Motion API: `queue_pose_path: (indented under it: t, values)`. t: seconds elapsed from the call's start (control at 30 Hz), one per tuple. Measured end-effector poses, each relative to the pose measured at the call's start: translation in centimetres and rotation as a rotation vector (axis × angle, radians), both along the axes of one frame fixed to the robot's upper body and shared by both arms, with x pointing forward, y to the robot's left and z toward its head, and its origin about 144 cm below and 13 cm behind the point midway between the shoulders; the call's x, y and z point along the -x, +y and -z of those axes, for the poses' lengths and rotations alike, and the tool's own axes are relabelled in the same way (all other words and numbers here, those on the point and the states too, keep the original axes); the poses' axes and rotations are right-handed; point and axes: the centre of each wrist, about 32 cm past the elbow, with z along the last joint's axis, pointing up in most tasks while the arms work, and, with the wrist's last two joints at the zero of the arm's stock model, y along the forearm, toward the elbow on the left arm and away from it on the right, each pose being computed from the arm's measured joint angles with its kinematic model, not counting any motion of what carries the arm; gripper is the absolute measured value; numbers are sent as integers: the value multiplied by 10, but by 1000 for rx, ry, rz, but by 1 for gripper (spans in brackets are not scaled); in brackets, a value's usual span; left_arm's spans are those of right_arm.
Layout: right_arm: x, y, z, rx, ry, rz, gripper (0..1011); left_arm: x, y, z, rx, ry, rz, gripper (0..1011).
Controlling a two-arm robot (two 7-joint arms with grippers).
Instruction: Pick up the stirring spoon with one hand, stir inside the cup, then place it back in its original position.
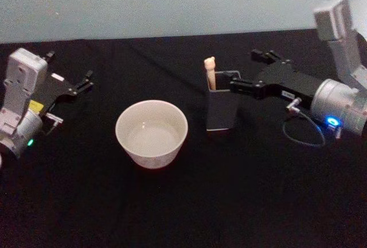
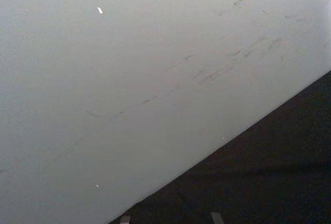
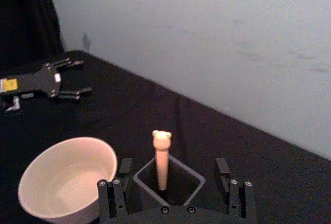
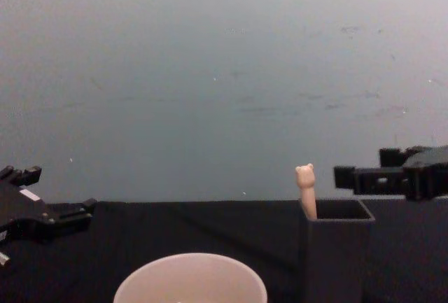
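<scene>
Right hand (image 1: pixel 242 65) is level with the holder's top, fingers spread wide, holding nothing. The stirring spoon (image 1: pixel 210 73) stands nearly upright in the dark grey square holder (image 1: pixel 222 110), long axis vertical, bear-head knob clear above the rim. It lies just ahead of my right fingertips, toward my left. In the right wrist view the stick sits centred in the gap between the two fingers, touching neither. My judgement: ease forward, then pinch the stick below the knob.

The cup (image 1: pixel 150 156) sits on the surface (image 1: pixel 258 191) to my left of the holder, near but apart. Round, wide mouth, thin smooth rim, pale cream-pink, glossy. The spoon is thin, pale beige, matte, far narrower than the cup. The holder is boxy and straight-walled. The surface is covered in black cloth.

Left hand (image 1: pixel 86 82) is parked far left, low over the surface, fingers spread, well apart from the cup. The right hand is much nearer the spoon.
</scene>
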Motion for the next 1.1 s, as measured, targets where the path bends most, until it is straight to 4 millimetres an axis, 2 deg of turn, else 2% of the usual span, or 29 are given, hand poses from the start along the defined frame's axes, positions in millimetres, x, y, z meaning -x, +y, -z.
queue_pose_path:
  t: [0.33,0.7,1.1]
  values:
    - [-17,18,-3,51,83,-47,1002,0,0,0,0,0,0,1001]
    - [-37,34,-4,113,56,-43,1002,0,0,0,0,0,0,1001]
    - [-52,41,-1,125,68,-50,1002,0,0,0,0,0,0,1001]
